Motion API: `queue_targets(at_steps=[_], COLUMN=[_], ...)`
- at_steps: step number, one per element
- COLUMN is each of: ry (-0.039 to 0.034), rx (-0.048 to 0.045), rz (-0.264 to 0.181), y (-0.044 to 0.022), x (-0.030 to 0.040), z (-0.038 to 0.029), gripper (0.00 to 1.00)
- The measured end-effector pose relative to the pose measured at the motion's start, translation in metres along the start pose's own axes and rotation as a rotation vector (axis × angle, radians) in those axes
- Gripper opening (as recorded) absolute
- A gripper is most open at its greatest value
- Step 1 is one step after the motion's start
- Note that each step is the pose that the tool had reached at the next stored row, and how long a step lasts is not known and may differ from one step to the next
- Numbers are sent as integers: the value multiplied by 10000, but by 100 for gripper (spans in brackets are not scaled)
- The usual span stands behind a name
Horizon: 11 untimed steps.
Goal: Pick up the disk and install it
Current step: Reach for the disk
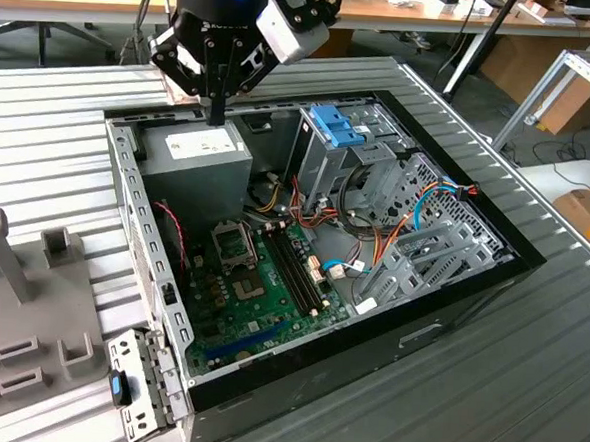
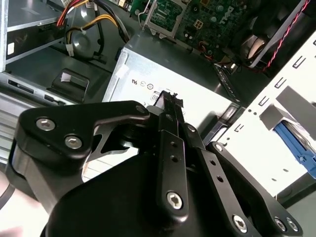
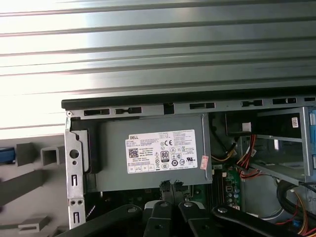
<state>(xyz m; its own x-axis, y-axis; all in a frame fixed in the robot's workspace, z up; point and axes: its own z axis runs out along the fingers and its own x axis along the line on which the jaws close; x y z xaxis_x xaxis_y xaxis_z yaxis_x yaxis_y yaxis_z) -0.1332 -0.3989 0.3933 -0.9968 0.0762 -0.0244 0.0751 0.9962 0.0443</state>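
Ribbed metal desk carried an open computer case. End effector: fingers pressed together on nothing, hung just above the power supply. Disk: apparently the blue-edged piece outside the case wall, off to the end effector's side, ungrasped. Pickup and installation were both outstanding.

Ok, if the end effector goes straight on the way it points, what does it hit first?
Probably the labelled top of the grey power-supply box, which the end effector hangs right above; depth is hard to judge.
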Motion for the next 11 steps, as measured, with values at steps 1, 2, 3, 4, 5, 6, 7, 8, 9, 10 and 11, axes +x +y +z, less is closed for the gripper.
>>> queue_targets(at_steps=[1, 2, 3, 4, 5, 6, 7, 8, 9, 10, 11], ry=[-1, -1, 0, -1, 0, 0, 0, 0, 0, 0, 0], rx=[-1, 0, 0, 0, -1, 0, 0, 0, 0, 0, 0], rz=[0, 0, 1, 0, 0, 0, 0, 0, 0, -1, -1], y=[-1, -1, -2, -3, -4, -5, -5, -6, -7, -8, -9], x=[4, 13, 18, 37, 53, 63, 69, 82, 91, 97, 113], z=[0, 0, 0, -1, -1, -2, -2, -2, -3, -3, -3], gripper=[11, 11, 11, 11, 11, 11, 11, 11, 11, 11, 11])
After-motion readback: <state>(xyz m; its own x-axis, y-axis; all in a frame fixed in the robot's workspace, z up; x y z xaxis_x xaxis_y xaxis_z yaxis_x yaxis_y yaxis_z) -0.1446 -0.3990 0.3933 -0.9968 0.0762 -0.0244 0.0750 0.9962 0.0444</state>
